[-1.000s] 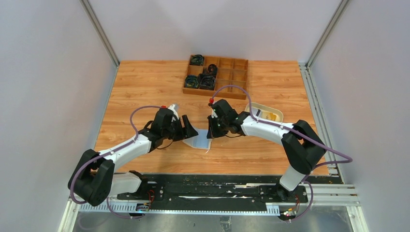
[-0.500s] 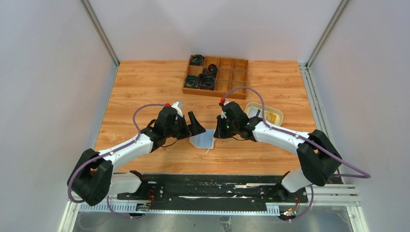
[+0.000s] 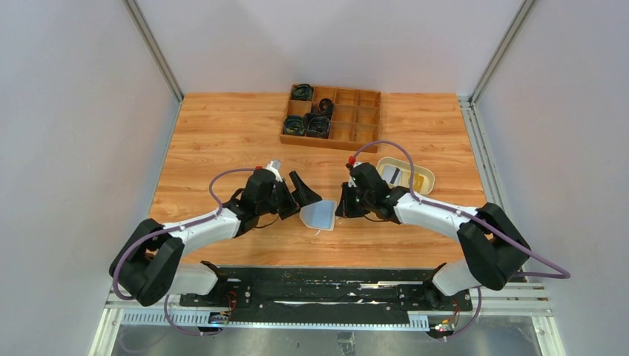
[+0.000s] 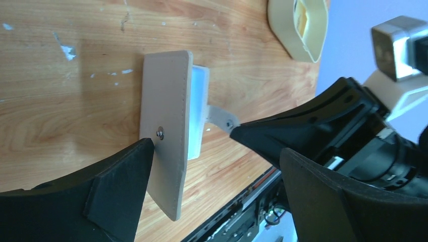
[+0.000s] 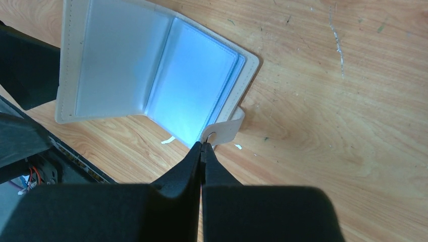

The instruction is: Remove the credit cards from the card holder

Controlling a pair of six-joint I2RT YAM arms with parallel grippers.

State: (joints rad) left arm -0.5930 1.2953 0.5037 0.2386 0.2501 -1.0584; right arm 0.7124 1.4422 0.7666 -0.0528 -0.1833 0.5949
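Note:
The beige card holder (image 3: pixel 319 215) lies open on the table between the arms. Its pale blue inside (image 5: pixel 151 75) faces the right wrist camera; I cannot tell separate credit cards in its slots. My right gripper (image 5: pixel 202 145) is shut on the holder's snap tab (image 5: pixel 225 131). One cover (image 4: pixel 164 126) stands up on edge, close to my left gripper's left finger (image 4: pixel 121 186). The left gripper (image 4: pixel 214 151) is wide open around that cover, not clamping it. From above, the left gripper (image 3: pixel 300 202) and right gripper (image 3: pixel 338 210) flank the holder.
A cream oval tray (image 3: pixel 404 175) holding something flat and yellow sits just behind the right arm. A brown wooden compartment box (image 3: pixel 331 117) with dark coiled items stands at the back. The table's front edge and black rail (image 3: pixel 326 285) lie close below the holder.
The right gripper has drawn the holder to the right by its tab. The left gripper has opened wide and followed to the right.

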